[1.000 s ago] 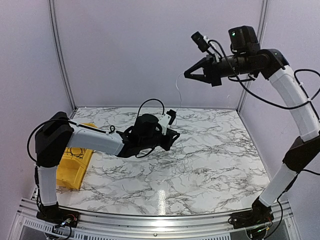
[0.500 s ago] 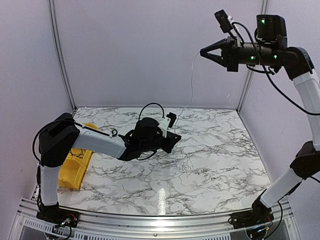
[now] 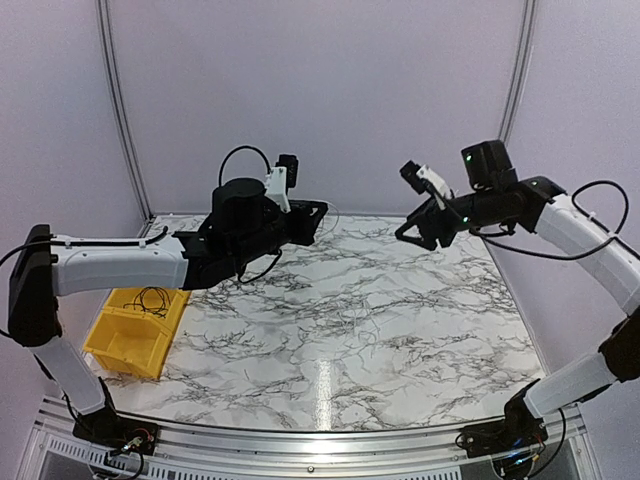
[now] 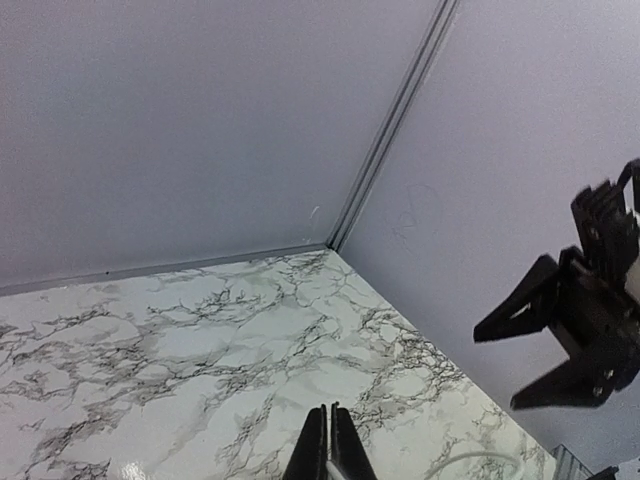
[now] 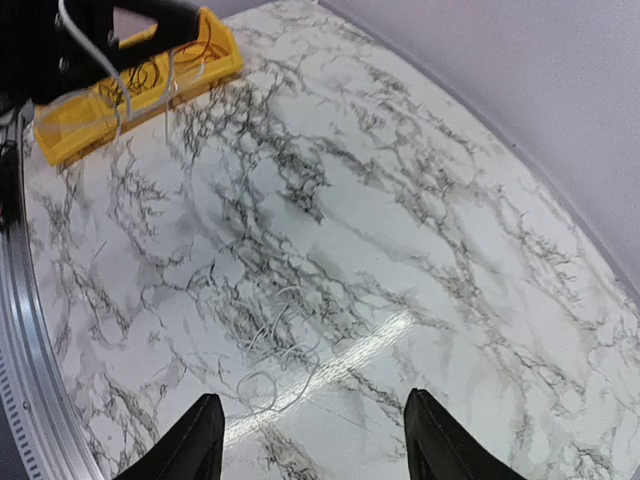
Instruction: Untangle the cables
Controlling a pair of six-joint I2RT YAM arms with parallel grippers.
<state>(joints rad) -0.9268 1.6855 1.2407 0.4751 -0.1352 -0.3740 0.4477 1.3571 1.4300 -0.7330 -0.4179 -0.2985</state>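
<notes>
Right tool (image 3: 410, 238) lowered, spread wide; pale cables (image 5: 268, 338) barely discernible.

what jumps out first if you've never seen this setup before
The left gripper, jaws closed, and the right gripper, spread wide open, face each other in mid-air above the marble table. At the table's left edge a yellow bin holds coils of thin black cables. A faint tangle of whitish cable lies loose out on the marble.
</notes>
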